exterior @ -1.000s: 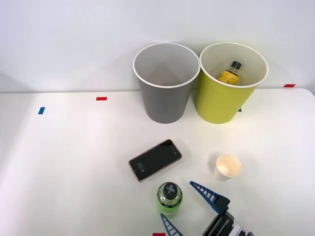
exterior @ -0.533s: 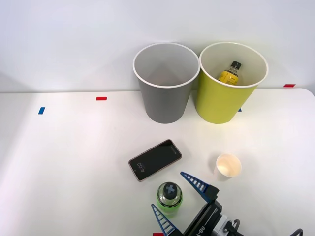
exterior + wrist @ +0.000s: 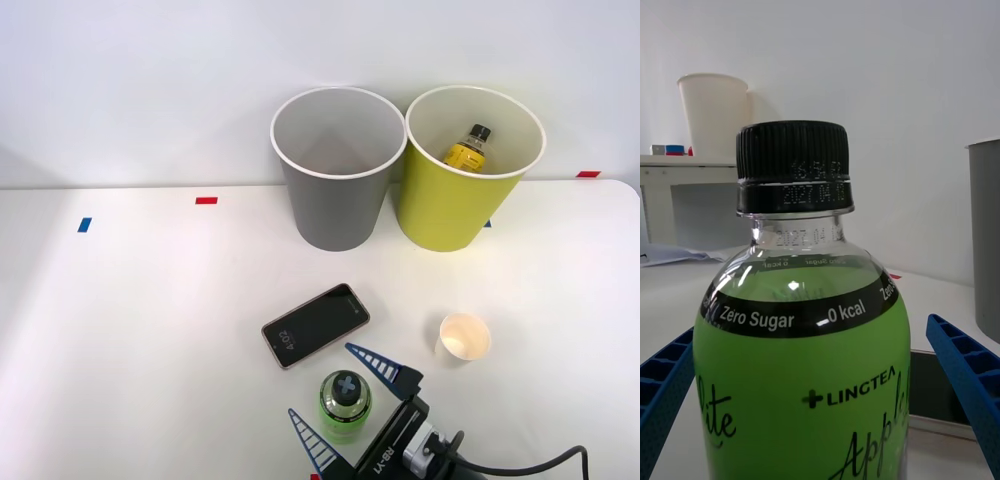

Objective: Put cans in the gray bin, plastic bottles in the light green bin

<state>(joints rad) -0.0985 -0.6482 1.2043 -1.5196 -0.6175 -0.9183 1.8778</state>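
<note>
A small bright green plastic bottle (image 3: 344, 402) (image 3: 801, 360) with a dark cap stands upright near the table's front edge. My right gripper (image 3: 345, 400) is open, one blue ribbed finger (image 3: 380, 363) on each side of the bottle, not touching it. The gray bin (image 3: 337, 170) (image 3: 985, 232) stands at the back, and the light green bin (image 3: 465, 170) is beside it on its right. A yellow-labelled, black-capped bottle (image 3: 468, 148) lies inside the light green bin. No cans are in view.
A black phone (image 3: 315, 325) (image 3: 940, 390) lies face up just behind the green bottle. A white paper cup (image 3: 463, 339) (image 3: 713, 112) stands to the bottle's right. Red and blue tape marks (image 3: 206, 200) dot the white table.
My right gripper has advanced forward and left, so its open fingers now straddle the green bottle. The bottle, phone, cup and bins have not moved.
</note>
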